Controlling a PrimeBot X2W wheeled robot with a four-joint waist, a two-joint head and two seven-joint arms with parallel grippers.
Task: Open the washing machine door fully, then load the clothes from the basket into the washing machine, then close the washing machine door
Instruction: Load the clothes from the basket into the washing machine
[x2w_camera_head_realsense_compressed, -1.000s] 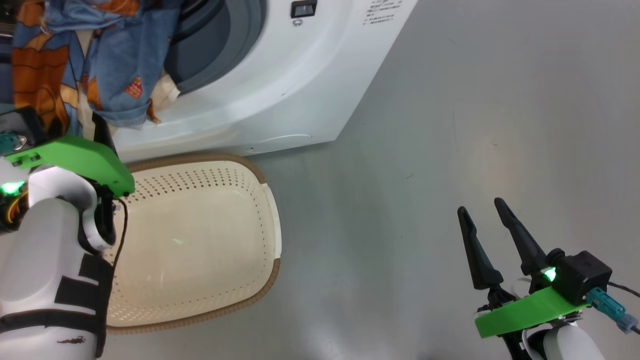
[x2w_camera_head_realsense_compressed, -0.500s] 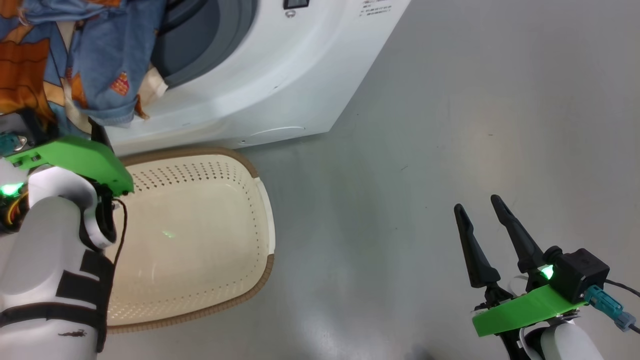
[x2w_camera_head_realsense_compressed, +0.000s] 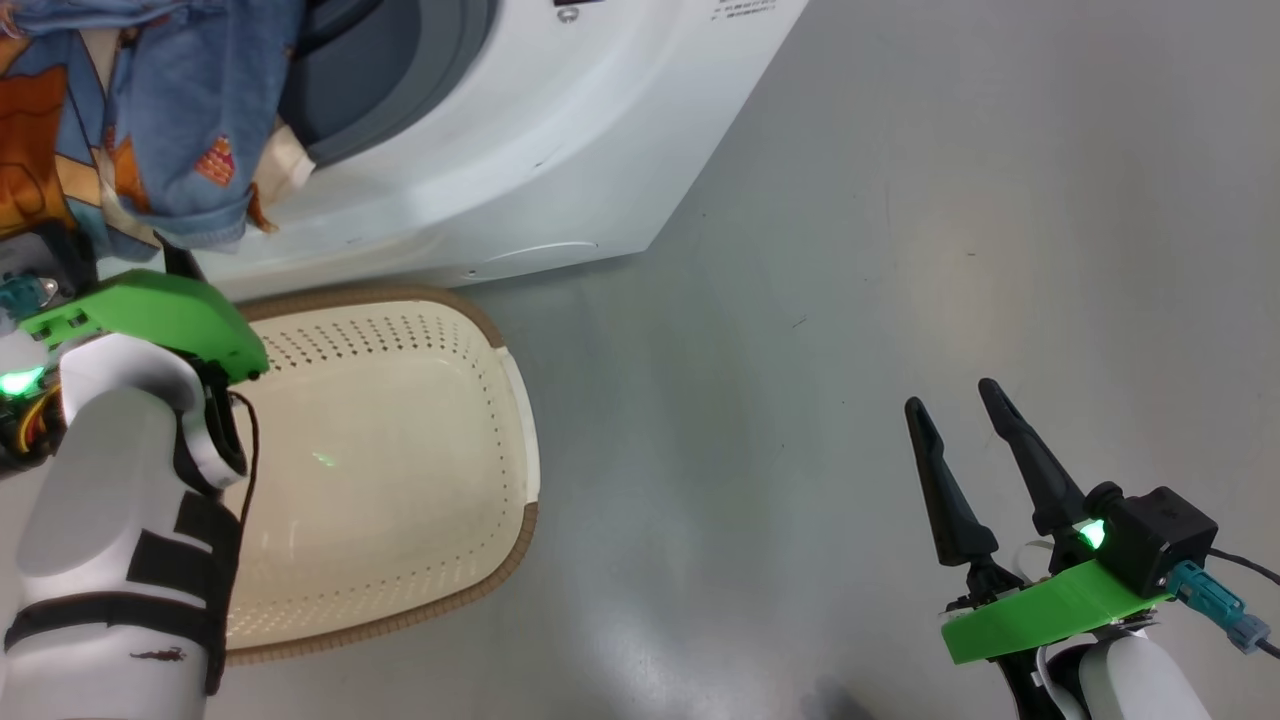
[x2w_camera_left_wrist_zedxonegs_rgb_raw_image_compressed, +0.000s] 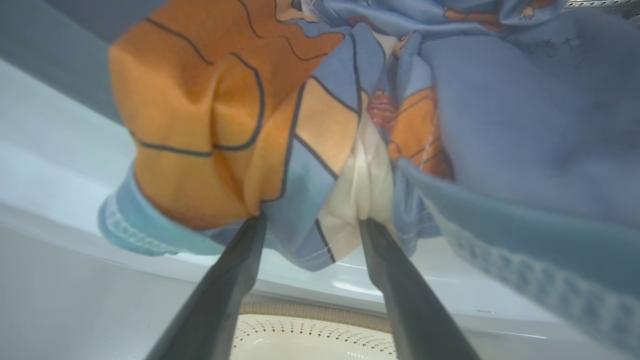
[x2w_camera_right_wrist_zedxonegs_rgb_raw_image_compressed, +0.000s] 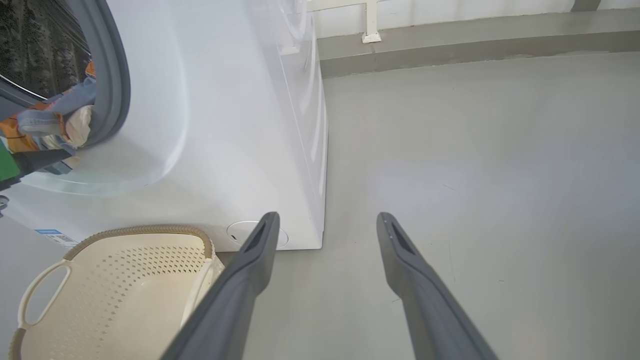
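washing machine (x2w_camera_head_realsense_compressed: 560, 150): white, standing on grey floor (x2w_camera_head_realsense_compressed: 900, 250), drum mouth (x2w_camera_head_realsense_compressed: 390, 70) exposed. basket (x2w_camera_head_realsense_compressed: 400, 470): on the floor, just beside the machine's front. clothes (x2w_camera_head_realsense_compressed: 150, 130): blue and orange bundle draped over the mouth's lower lip, hanging down the front. left tool (x2w_camera_left_wrist_zedxonegs_rgb_raw_image_compressed: 312, 222): released, fingers spread, tips at the cloth's lower edge; contact uncertain. right tool (x2w_camera_head_realsense_compressed: 952, 397): released, over bare floor, well apart from the basket.

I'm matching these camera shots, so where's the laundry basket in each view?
Head view: basket left of centre, below the washing machine.
Left wrist view: basket at bottom centre.
Right wrist view: basket in the lower left corner.
Shared landmark: the washing machine's white front, above the basket each time.
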